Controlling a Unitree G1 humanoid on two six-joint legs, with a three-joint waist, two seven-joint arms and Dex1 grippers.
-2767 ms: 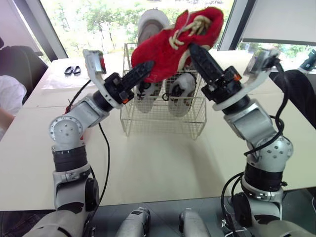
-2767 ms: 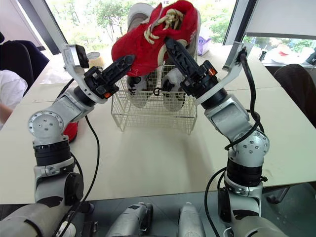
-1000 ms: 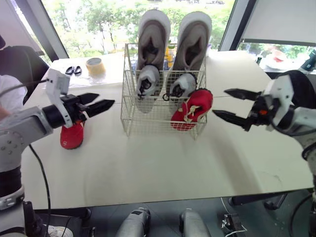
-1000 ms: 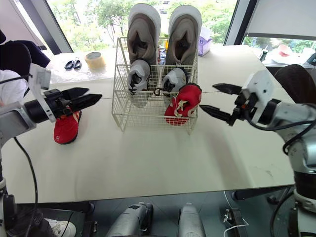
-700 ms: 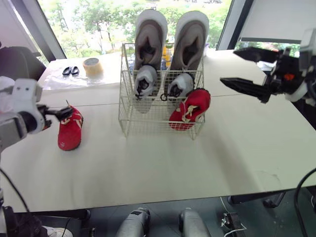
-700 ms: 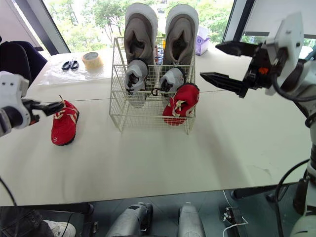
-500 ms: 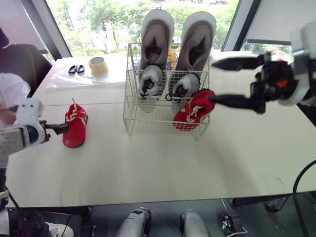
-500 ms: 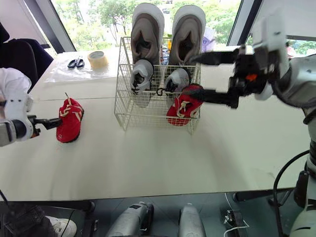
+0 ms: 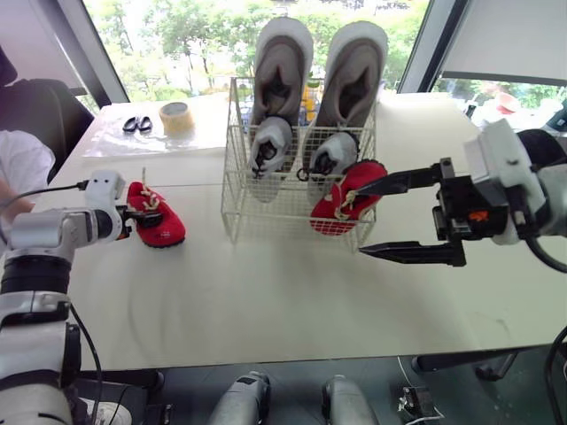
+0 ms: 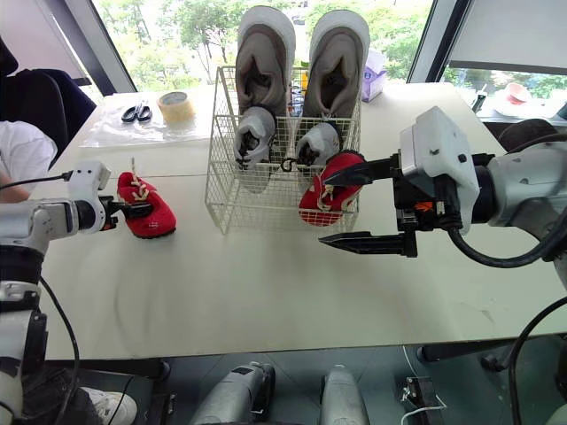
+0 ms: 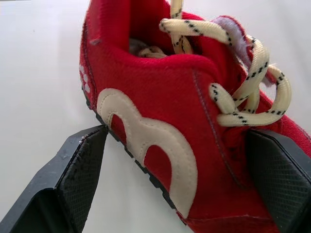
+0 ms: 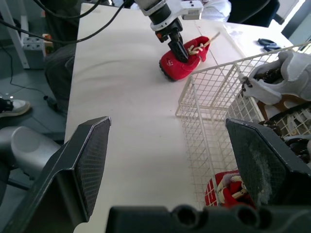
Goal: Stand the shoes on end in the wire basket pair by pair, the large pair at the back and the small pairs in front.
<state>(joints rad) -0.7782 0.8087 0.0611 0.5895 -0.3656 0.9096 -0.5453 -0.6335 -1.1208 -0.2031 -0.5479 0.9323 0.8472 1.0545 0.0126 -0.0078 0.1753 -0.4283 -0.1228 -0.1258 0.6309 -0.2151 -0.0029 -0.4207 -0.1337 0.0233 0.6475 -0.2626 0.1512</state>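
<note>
While the left end effector (image 9: 133,215) closes on the loose red shoe (image 9: 159,227) (heel end), the right end effector (image 9: 361,221) gapes wide

You see, at nine o'clock, the red shoe (image 11: 160,97) in matt cloth with woven cream laces (image 11: 243,92), cross-hatched black pads (image 11: 80,170) on the left gripper (image 11: 177,136), the white-coated metal wire basket (image 10: 232,208), and the smooth matt table (image 10: 266,292).

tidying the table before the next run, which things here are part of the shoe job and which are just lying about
Job: white wire basket, large grey shoe pair, small grey-and-white shoe pair, red lace-up shoe in basket, red lace-up shoe on table.
Lying about: black scissors, tan tape roll.
</note>
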